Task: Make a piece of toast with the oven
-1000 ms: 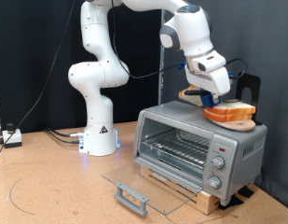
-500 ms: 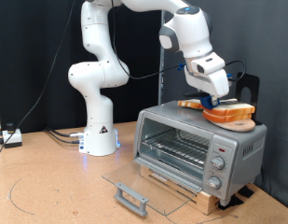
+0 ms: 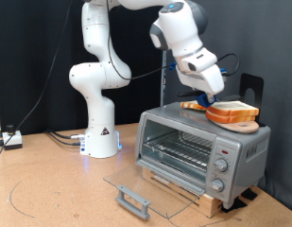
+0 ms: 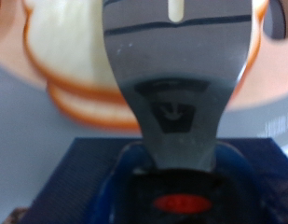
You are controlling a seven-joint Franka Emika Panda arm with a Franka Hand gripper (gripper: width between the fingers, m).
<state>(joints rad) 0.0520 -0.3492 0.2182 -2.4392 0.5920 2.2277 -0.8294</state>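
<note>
A spatula (image 3: 193,105) is seen clamped in the gripper (image 3: 204,100) above the oven (image 3: 202,148), beside the bread stack (image 3: 232,114); slippage off the roof edge is risked by its shallow grip.

Exterior view: fixed camera off arm, mid distance, about level with oven (image 3: 202,147), facing its open front; most of arm and part of desk (image 3: 51,184) in frame. Wrist view: on hand (image 4: 176,56), looking along fingers, very close, blurred. Shared: stacked bread slices (image 4: 74,70) on oven top.
</note>
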